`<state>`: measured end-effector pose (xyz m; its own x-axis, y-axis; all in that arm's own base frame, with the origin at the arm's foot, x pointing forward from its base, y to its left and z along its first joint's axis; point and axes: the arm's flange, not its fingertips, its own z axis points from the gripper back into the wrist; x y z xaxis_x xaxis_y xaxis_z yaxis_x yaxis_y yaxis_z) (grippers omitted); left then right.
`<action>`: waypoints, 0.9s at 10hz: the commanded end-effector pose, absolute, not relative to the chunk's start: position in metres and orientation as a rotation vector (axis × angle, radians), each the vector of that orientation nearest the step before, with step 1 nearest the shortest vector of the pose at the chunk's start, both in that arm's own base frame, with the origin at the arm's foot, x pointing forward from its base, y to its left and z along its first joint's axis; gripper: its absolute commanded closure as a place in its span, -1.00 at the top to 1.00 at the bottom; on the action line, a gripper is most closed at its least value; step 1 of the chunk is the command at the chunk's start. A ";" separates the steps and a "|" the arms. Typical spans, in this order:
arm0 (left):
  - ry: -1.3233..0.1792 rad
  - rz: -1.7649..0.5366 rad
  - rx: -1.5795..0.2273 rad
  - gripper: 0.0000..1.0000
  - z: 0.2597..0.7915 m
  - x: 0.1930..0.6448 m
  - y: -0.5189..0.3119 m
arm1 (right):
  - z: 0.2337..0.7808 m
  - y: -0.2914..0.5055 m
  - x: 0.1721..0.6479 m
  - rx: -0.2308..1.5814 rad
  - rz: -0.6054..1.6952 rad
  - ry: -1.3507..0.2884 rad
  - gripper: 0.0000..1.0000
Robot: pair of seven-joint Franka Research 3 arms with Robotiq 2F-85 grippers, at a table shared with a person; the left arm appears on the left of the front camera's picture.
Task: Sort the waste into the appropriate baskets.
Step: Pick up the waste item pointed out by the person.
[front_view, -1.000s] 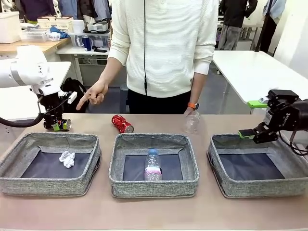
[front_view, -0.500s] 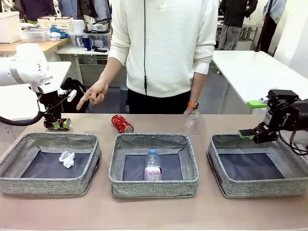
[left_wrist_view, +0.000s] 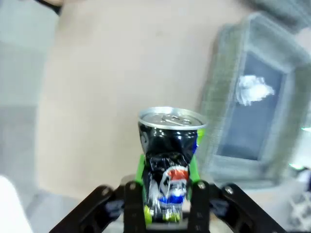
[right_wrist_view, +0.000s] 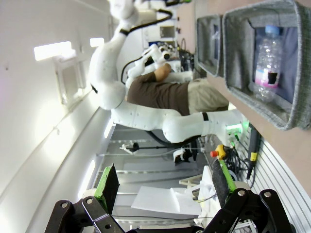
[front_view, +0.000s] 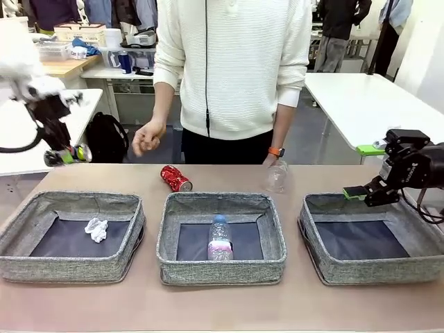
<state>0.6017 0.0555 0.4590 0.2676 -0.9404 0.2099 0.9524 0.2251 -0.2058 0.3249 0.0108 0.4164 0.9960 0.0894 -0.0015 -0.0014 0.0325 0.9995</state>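
Two down: the paper ball (front_view: 96, 229) sits in the left basket (front_view: 69, 267), the bottle (front_view: 220, 239) in the middle basket (front_view: 222, 272). Left pincer (left_wrist_view: 167, 179) is clamped on the dark can (left_wrist_view: 170, 145), up off the counter (front_view: 222, 305) (right basket (front_view: 368, 272) next, I'd guess). Red can (front_view: 175, 178) and clear container (front_view: 276, 177) wait behind the baskets. Right pincer (right_wrist_view: 163, 174) gapes wide, holding nothing.

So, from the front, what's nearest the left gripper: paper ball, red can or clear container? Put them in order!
1. Paper ball, in the left basket.
2. Red can, behind the middle basket.
3. Clear container, farthest right.
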 end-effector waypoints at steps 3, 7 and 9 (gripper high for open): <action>0.030 -0.974 -0.340 -1.00 0.496 0.509 0.033 | 0.417 0.013 0.327 1.557 0.088 0.043 1.00; 0.030 -1.027 -0.352 -1.00 0.518 0.509 0.038 | 0.417 0.013 0.327 1.557 0.088 0.043 1.00; 0.030 -1.027 -0.352 -1.00 0.518 0.509 0.038 | 0.417 0.013 0.327 1.557 0.088 0.043 1.00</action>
<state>0.5034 0.0382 0.5134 0.5169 -0.8468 0.1256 0.8373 0.4696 -0.2799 0.3248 0.0109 0.4164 0.9960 0.0898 -0.0012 -0.0018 0.0326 0.9995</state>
